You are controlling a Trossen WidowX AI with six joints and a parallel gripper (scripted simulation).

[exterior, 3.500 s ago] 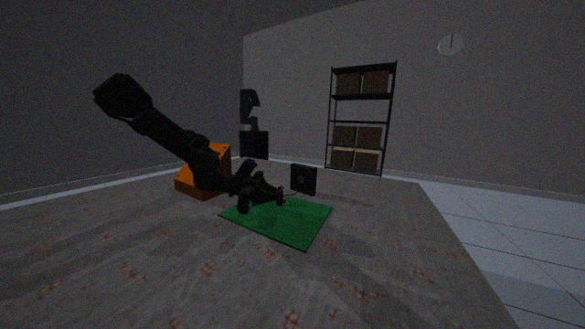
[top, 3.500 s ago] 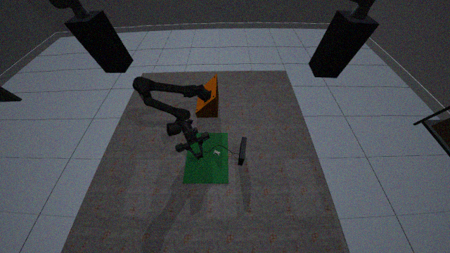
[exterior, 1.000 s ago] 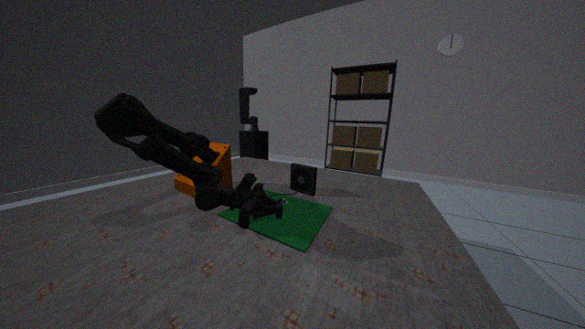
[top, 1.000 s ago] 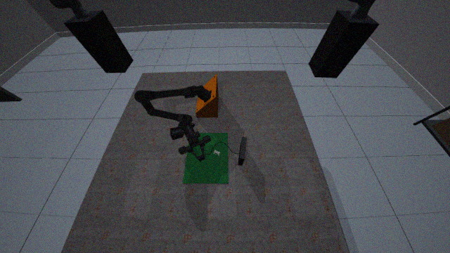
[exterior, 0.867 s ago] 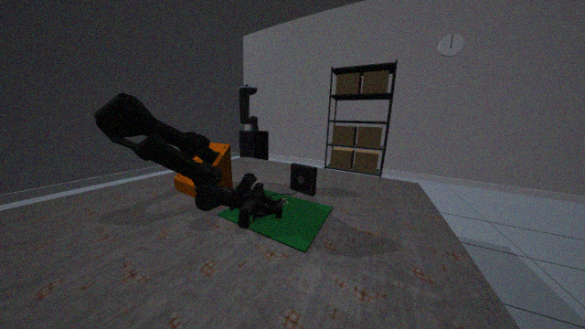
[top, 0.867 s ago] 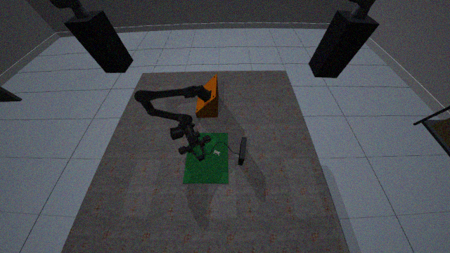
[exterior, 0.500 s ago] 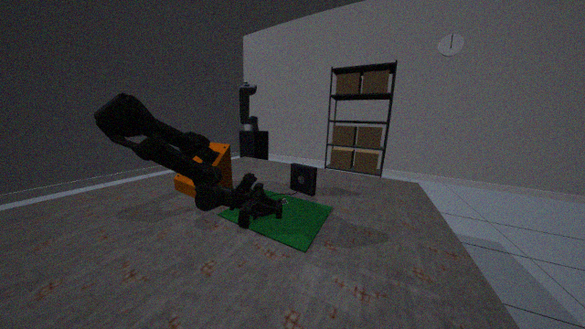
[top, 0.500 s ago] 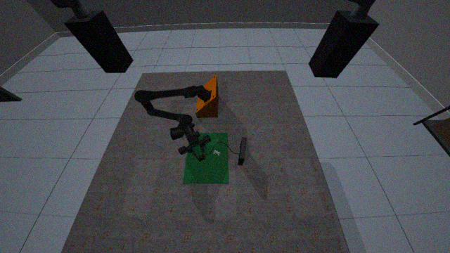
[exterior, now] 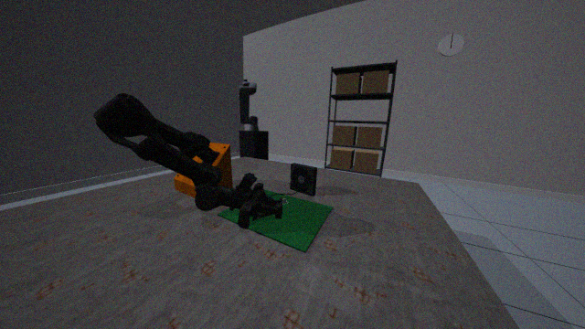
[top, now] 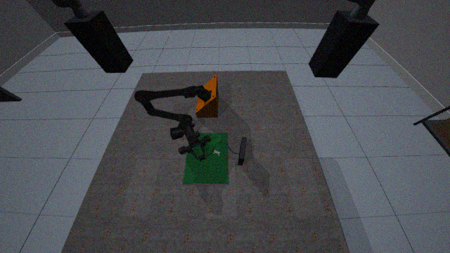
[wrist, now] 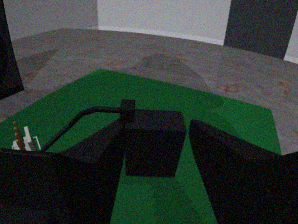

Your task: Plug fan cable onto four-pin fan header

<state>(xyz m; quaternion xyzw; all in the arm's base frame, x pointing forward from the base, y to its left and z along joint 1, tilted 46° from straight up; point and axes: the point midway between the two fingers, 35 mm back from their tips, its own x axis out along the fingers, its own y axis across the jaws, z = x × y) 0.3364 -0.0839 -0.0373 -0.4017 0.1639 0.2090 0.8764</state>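
Observation:
The green board point(top: 207, 173) point(exterior: 303, 228) point(wrist: 250, 117) lies flat on the patterned surface. The white header point(top: 216, 152) point(wrist: 31, 140) stands on it, with upright pins at the left of the wrist view. The black plug point(wrist: 152, 145) is over the board, away from the header, with its cable point(wrist: 82, 114) leaving to the left. My gripper point(top: 202, 157) point(exterior: 280, 208) point(wrist: 157, 127) is open around the plug. A narrow gap shows at the right finger; the left finger is close against or beside the plug. Whether the plug rests on the board is hidden.
The black fan point(top: 242, 151) point(exterior: 303, 179) point(wrist: 7, 60) stands upright beside the board, its cable arching over the board. An orange wedge-shaped stand point(top: 208, 112) point(exterior: 225, 165) is at the arm's base. A shelf with boxes point(exterior: 345, 136) stands against the far wall.

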